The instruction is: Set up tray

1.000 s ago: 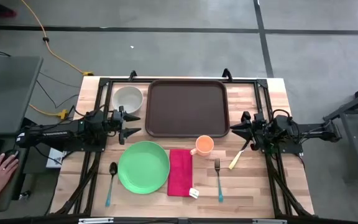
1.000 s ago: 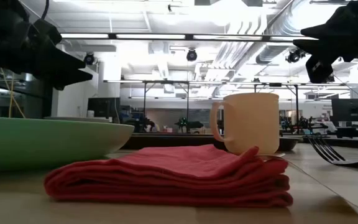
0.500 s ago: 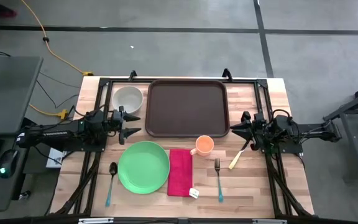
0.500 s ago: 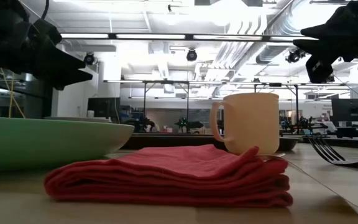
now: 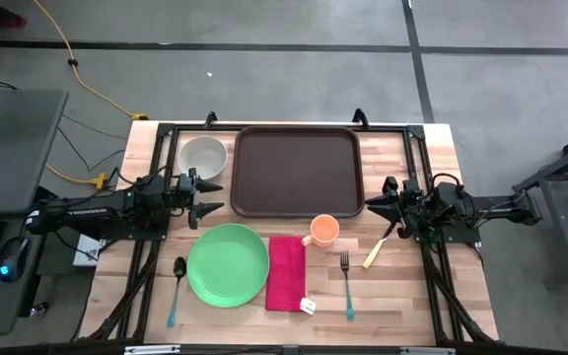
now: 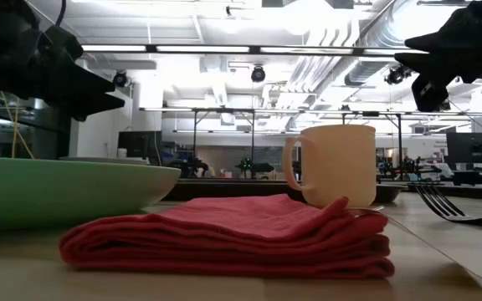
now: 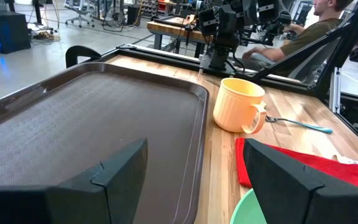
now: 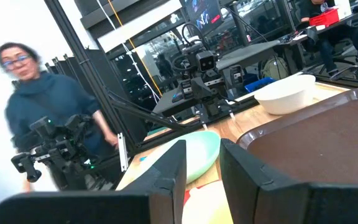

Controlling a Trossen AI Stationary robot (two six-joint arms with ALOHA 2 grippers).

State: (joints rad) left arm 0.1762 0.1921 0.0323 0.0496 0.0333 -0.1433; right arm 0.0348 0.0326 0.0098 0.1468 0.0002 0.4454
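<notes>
A green plate (image 5: 228, 264) and red napkin (image 5: 286, 272) lie at the surface's (image 5: 402, 296) near edge. Behind them the tray (image 5: 297, 170) sits empty at the far middle. The left gripper (image 5: 208, 197) hovers beside it, jaws wide; the right gripper (image 5: 383, 200) opposite, jaws narrow, empty.

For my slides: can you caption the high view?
Empty tray at the table's far edge; left gripper and right gripper flank it, fingers open.

Tray (image 5: 298, 170) behind plate (image 5: 228, 264), napkin (image 5: 286, 273), bowl (image 5: 203, 156) left of tray
</notes>
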